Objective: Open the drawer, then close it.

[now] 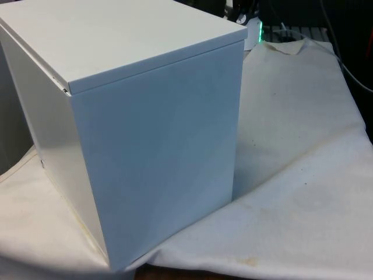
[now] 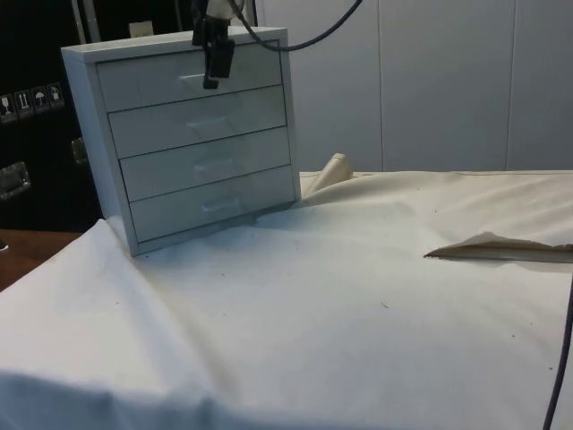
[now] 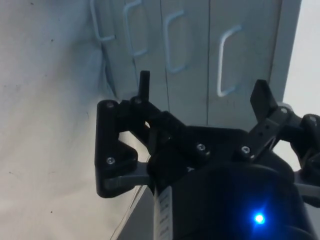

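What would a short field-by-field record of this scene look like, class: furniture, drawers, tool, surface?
furniture: white chest of drawers standing on the table, its plain back and side facing the front view
drawers: four, all shut, each with a pale handle
tool: black tool in front of the top drawer, at its handle; fingers open
surface: white cloth, creased, one edge folded up at the side view's right
task stage: drawer not yet opened

Even soft daylight (mild shadows)

Bare cloth (image 2: pixel 358 296) (chest (image 2: pixel 192 134) aside)
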Motion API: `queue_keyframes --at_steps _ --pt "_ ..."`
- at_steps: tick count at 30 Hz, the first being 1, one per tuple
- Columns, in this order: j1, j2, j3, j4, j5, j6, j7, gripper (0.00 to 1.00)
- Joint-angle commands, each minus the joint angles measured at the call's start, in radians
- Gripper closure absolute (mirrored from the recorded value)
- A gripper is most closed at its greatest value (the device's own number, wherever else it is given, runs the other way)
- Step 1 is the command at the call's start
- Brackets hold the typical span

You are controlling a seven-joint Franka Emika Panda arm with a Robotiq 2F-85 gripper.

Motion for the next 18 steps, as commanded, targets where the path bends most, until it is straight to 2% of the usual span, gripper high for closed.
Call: queue_keyframes --at_steps 1,5,6,7,10,14,15,16,18 --pt "0.002 0.005 0.002 0.0 0.026 -0.015 -0.026 0.0" --pt "0.003 0.029 0.004 0.024 0.054 -0.049 -0.058 0.0" --pt "0.002 0.027 0.002 0.024 0.032 -0.034 -0.036 0.0" --pt "0.004 0.034 0.004 0.028 0.059 -0.057 -0.064 0.0" --pt "0.004 0.042 0.007 0.038 0.068 -0.082 -0.075 0.0" --pt "0.004 0.055 0.011 0.049 0.072 -0.118 -0.072 0.0" --pt "0.004 0.05 0.01 0.047 0.054 -0.108 -0.06 0.0" --pt "0.004 0.058 0.011 0.05 0.072 -0.123 -0.07 0.0" --pt "0.005 0.065 0.012 0.054 0.072 -0.132 -0.064 0.0"
